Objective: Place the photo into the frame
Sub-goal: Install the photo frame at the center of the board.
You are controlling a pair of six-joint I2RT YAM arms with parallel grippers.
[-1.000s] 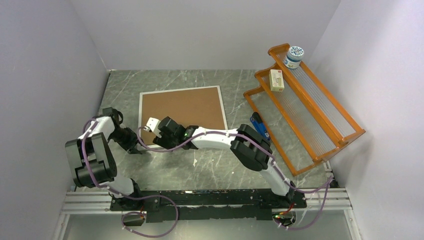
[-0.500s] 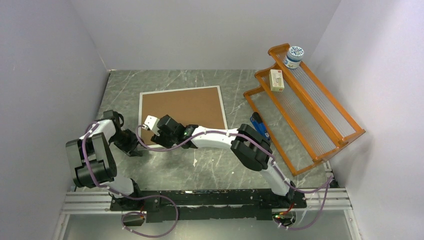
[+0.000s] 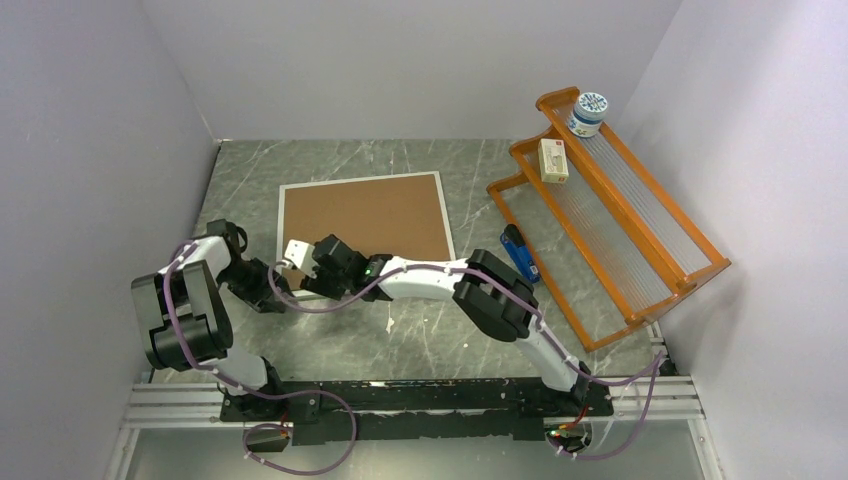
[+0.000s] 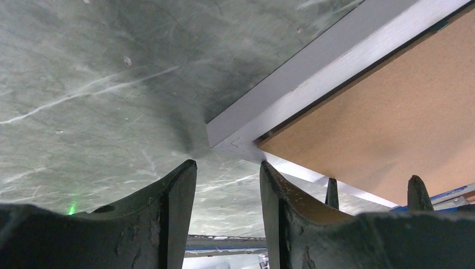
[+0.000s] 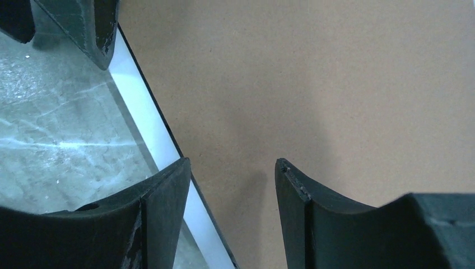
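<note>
On the left, the black two-fingered left gripper sits low over the grey-green marbled tabletop, jaws parted with nothing between them, its tips just short of the near-left corner of the large rectangular frame with the thin silvery-white rim. The frame lies flat at the middle of the tabletop, a plain brown backing board filling it inside the rim. Over that same corner, the black right gripper hangs above the board with its jaws spread and empty, one finger above the rim; whether its tips touch the board I cannot tell. Just right of the frame's near-right corner lies a blue-and-black oblong object. Further right of the frame stands a tilted orange wooden rack that carries a small cream box and a round white tub with a blue-patterned lid.
</note>
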